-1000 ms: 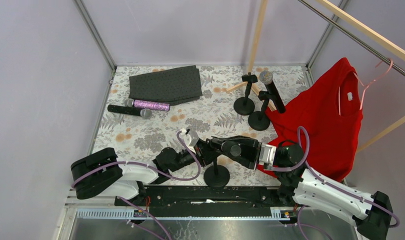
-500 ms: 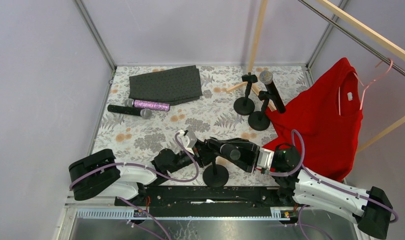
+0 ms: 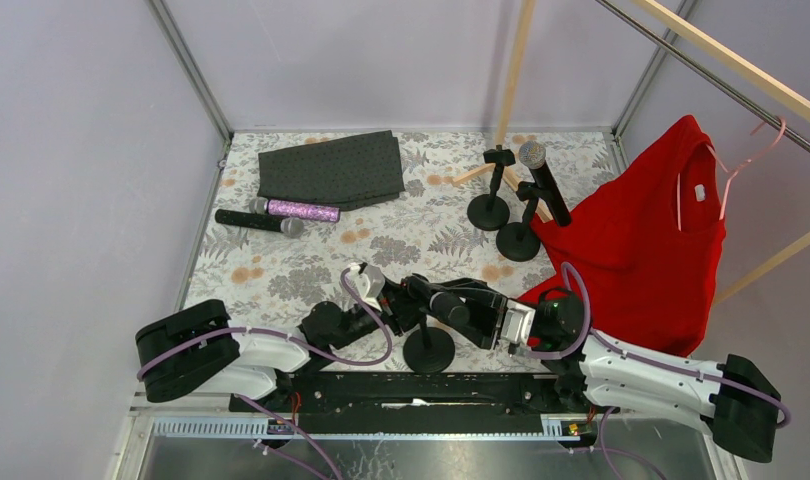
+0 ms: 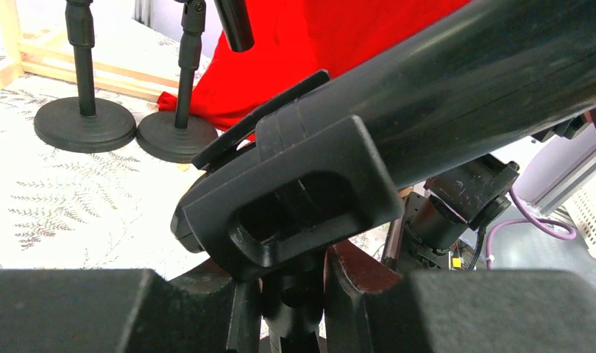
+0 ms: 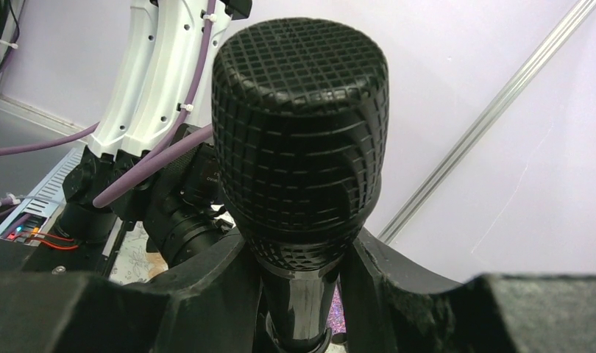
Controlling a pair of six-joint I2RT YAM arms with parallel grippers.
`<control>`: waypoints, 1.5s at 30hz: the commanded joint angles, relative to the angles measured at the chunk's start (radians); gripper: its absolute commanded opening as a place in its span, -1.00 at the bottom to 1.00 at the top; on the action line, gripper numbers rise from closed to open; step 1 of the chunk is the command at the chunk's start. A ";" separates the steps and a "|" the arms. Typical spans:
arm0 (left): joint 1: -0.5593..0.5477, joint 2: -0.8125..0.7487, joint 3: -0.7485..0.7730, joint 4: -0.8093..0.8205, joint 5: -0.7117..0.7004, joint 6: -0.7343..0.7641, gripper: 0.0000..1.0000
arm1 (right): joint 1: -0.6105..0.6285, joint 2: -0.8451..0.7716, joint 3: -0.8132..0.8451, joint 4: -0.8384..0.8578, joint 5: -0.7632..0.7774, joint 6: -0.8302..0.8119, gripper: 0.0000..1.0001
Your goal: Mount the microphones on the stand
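Observation:
My left gripper [image 3: 397, 306] is shut on the post of the near black stand [image 3: 428, 350]. In the left wrist view its fingers [image 4: 354, 276] flank the post [image 4: 301, 294] just under the clip [image 4: 295, 206]. My right gripper [image 3: 459, 312] is shut on a black microphone [image 3: 436, 298], whose body [image 4: 464, 95] lies against the top of the clip. Its mesh head [image 5: 301, 140] fills the right wrist view. A purple glitter microphone [image 3: 303, 211] and a black one [image 3: 256, 222] lie at the left. Another microphone [image 3: 543, 180] sits in a far stand [image 3: 519, 240].
An empty stand [image 3: 489, 212] is beside the loaded one at the back. A folded dark cloth [image 3: 331, 168] lies at the back left. A red shirt [image 3: 651, 240] hangs on the right over the table edge, with wooden bars [image 3: 516, 60] behind.
Both grippers have shifted a little to the left, carrying the near stand and the black microphone. The right arm has moved only a little along the near edge.

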 commanded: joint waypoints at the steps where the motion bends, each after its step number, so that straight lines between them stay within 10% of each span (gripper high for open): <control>1: -0.041 -0.032 0.005 0.122 0.185 0.082 -1.00 | -0.007 0.144 -0.068 -0.321 0.159 -0.044 -1.00; 45: -0.041 -0.366 0.012 -0.041 0.332 0.101 -1.00 | 0.014 0.474 -0.009 -0.355 0.252 -0.251 -1.00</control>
